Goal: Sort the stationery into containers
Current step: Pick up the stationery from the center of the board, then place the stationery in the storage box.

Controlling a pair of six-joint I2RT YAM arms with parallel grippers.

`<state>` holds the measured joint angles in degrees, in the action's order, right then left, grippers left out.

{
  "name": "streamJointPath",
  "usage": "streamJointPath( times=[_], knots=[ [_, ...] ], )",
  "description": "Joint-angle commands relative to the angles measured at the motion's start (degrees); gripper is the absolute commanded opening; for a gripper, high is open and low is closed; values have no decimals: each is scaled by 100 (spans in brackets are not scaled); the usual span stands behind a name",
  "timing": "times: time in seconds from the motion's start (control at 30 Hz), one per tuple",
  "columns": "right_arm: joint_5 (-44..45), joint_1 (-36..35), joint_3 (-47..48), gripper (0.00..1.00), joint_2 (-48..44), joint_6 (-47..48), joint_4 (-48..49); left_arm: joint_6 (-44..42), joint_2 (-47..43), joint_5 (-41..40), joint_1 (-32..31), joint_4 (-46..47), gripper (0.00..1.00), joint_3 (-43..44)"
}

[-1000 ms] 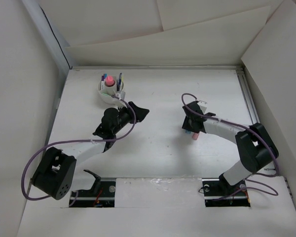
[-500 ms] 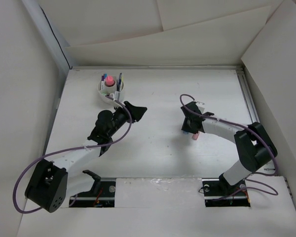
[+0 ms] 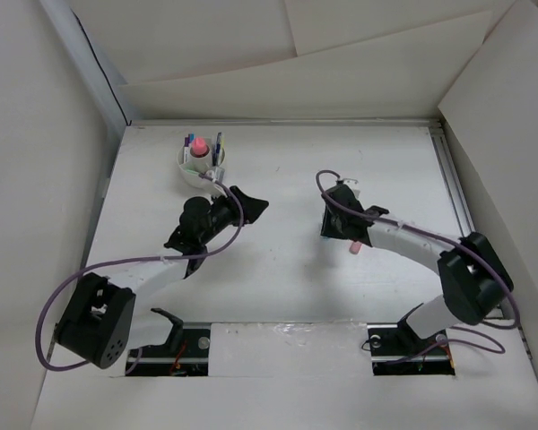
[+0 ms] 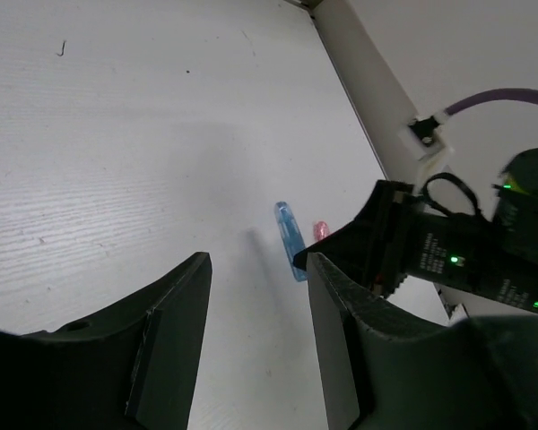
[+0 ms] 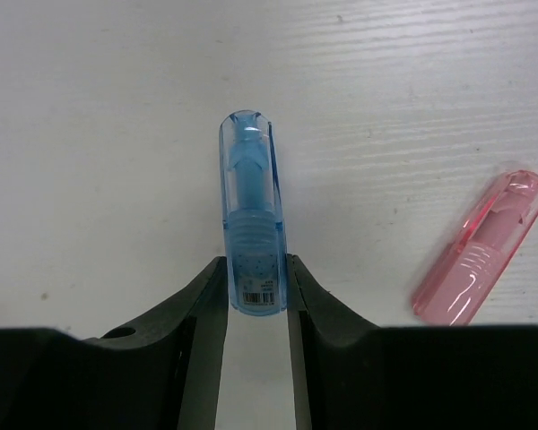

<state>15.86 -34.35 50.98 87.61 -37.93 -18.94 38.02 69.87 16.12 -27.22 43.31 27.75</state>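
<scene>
In the right wrist view my right gripper is shut on the lower end of a translucent blue stick, which points away over the white table. A translucent pink stick lies loose on the table to its right. From above, the right gripper hangs mid-table with the pink stick beside it. My left gripper is open and holds nothing, just right of the round white cup. The left wrist view looks past the open left gripper toward the blue stick.
The cup holds a pink-capped glue stick, pens and short sticks. White walls enclose the table on the left, back and right. A purple cable loops over the left arm, another over the right arm.
The right gripper's jaws have closed onto the blue stick and the gripper has shifted slightly left, away from the pink stick. The left arm swayed a little and stays near the cup.
</scene>
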Motion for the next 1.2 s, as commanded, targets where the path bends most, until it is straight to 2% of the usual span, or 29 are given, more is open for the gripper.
streamJointPath(
  times=[0.0,0.13,0.37,0.5,0.8,0.93,1.1,1.17],
  knots=[
    [-3,-177,290,18,-657,461,267,56,114,417,86,292,43,205],
    [-713,-457,342,18,-869,760,470,56,412,786,86,292,43,398],
    [-1233,-835,518,18,-675,1025,786,56,1106,1366,86,160,42,776],
    [-1348,-1012,650,18,-474,1147,901,240,1529,1719,86,467,45,899],
    [-1541,-1188,834,18,-421,1376,1015,241,2022,1781,86,468,44,1083],
    [-1603,-1188,948,18,-306,1428,1015,434,2250,2131,86,731,44,1084],
    [-1656,-1250,1001,18,-254,1429,1015,662,2453,2352,86,1091,33,1084],
    [-1656,-1250,1001,18,-254,1429,1015,663,2453,2352,86,1092,21,1084]
  ],
)
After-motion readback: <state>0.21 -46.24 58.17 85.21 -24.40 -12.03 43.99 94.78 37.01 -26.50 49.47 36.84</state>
